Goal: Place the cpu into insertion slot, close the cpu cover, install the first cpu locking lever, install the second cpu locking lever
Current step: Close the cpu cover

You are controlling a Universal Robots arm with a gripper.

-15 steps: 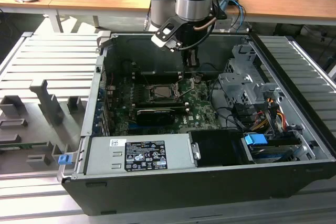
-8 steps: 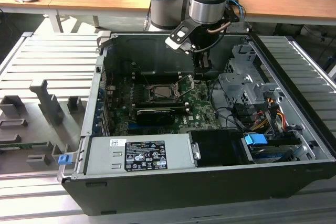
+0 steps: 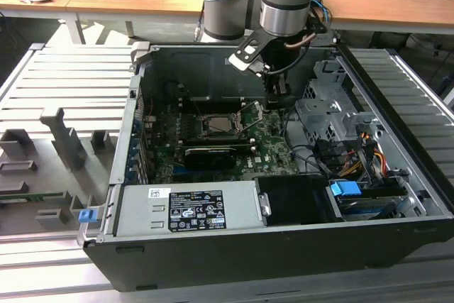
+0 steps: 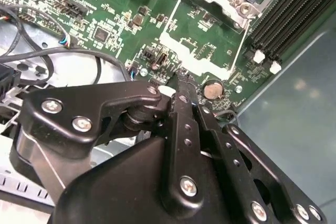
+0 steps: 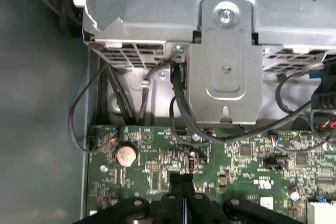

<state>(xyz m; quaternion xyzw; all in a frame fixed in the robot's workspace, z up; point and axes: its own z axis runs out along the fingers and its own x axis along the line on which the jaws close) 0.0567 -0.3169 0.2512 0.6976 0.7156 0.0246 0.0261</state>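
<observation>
While the arm is held reaching steeply down into the computer case point(image 3: 234, 243), the gripper point(image 5: 181, 179) is seen with its fingers pressed together on nothing, close over the green board point(image 5: 157, 174) near a coin cell point(image 5: 126, 154). The cpu point(image 3: 225, 125) is seated in the insertion slot point(image 3: 207, 124), and the cpu cover point(image 4: 170, 41) is swung open.

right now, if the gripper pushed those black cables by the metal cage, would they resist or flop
Probably floppy: the black cables hang in loose curves from the metal cage down to the green board, so they should bend aside. They look thin, so likely light. They seem plugged in at the ends, so a hard push may strain them.
</observation>
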